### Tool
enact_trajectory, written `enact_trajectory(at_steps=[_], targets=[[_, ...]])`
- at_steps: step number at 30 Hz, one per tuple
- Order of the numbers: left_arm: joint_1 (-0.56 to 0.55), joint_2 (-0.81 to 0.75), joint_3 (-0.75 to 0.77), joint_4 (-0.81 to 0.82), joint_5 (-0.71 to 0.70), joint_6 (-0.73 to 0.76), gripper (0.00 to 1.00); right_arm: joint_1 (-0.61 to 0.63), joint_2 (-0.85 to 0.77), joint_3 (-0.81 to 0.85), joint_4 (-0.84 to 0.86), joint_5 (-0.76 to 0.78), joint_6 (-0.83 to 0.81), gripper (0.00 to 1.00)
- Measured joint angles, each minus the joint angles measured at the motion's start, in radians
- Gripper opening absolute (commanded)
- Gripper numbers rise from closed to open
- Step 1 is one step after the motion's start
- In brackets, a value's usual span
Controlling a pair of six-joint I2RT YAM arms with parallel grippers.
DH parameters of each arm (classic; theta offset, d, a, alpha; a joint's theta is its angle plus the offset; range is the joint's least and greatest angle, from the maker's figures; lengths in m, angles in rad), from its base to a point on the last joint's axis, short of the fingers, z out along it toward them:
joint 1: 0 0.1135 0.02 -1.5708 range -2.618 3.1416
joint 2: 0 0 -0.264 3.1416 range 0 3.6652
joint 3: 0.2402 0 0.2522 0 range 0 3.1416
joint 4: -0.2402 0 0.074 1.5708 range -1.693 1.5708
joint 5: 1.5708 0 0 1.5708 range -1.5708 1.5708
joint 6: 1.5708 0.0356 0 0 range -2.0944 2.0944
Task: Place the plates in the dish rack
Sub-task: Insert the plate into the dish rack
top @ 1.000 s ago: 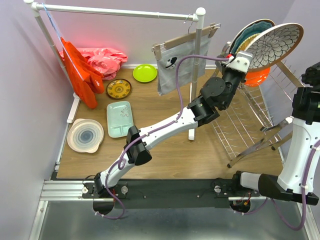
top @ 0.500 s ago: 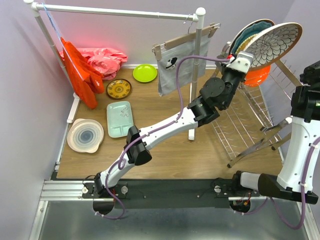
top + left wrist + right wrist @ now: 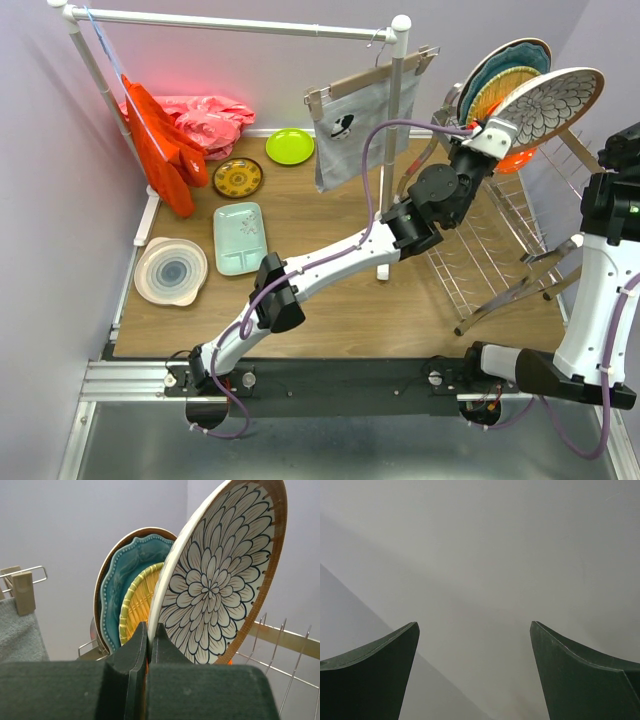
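While left fingers (image 3: pixel 127 666) pinch its rim, the floral plate (image 3: pixel 215 580) stands edgewise.

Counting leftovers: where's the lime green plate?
Top view, left half: lime green plate flat on the table, far edge, between pink cloths and hanging grey cloth.

The floral plate (image 3: pixel 215 590) looks glazed and glossy, and the teal plate (image 3: pixel 117 587) is embossed. The rack (image 3: pixel 478 268) is shiny chrome wire. The worktop (image 3: pixel 400 320) is matt wood. The left claw (image 3: pixel 149 631) is matt dark plastic. The far-left cloths (image 3: pixel 205 118) are soft.
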Motion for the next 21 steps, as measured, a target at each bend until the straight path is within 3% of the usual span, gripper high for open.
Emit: enact_trajectory(at_steps=[21], targets=[[-0.014, 0.008, -0.015, -0.001, -0.005, 0.039, 0.00, -0.001, -0.016, -0.012, 0.002, 0.000, 0.004, 1.00]])
